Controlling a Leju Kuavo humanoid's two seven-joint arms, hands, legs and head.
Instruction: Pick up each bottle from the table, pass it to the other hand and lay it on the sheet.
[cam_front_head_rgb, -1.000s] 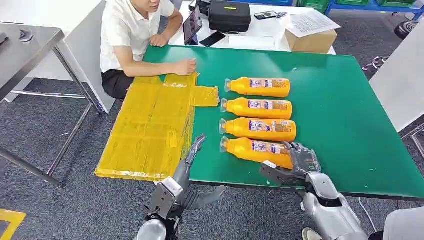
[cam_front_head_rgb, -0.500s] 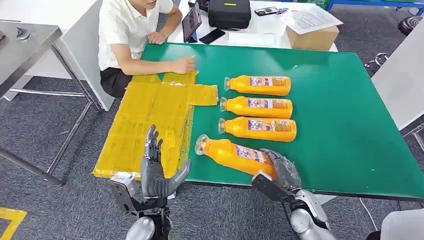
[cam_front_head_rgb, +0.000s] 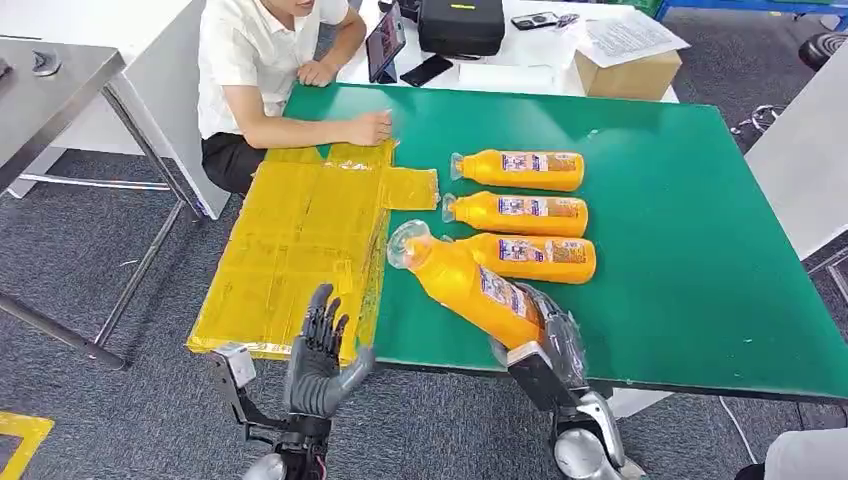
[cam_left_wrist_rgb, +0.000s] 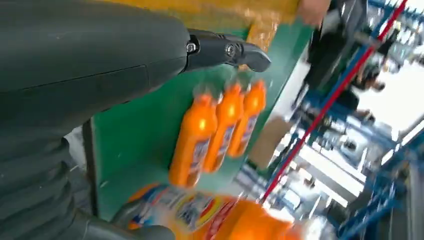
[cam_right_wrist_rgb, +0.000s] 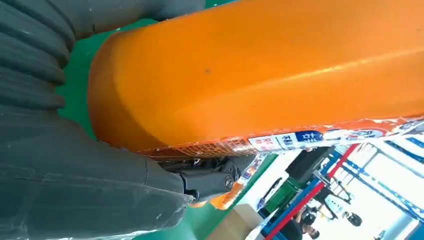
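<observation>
Green table (cam_front_head_rgb: 680, 250) is carrying three lying bottles (cam_front_head_rgb: 520, 212); right hand (cam_front_head_rgb: 545, 335) is gripping the fourth bottle (cam_front_head_rgb: 470, 285) by its base, tilted up; left hand (cam_front_head_rgb: 318, 360) is waiting spread, empty; likely heavy, slick; take mid-body.

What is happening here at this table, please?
The robot's right hand grips one orange bottle by its base and holds it tilted, cap end up, above the green table. Its left hand is open beside the yellow sheet, which has no bottle on it yet. Three more bottles lie in a row on the table. A person sits at the far corner with a hand resting near the sheet.
</observation>
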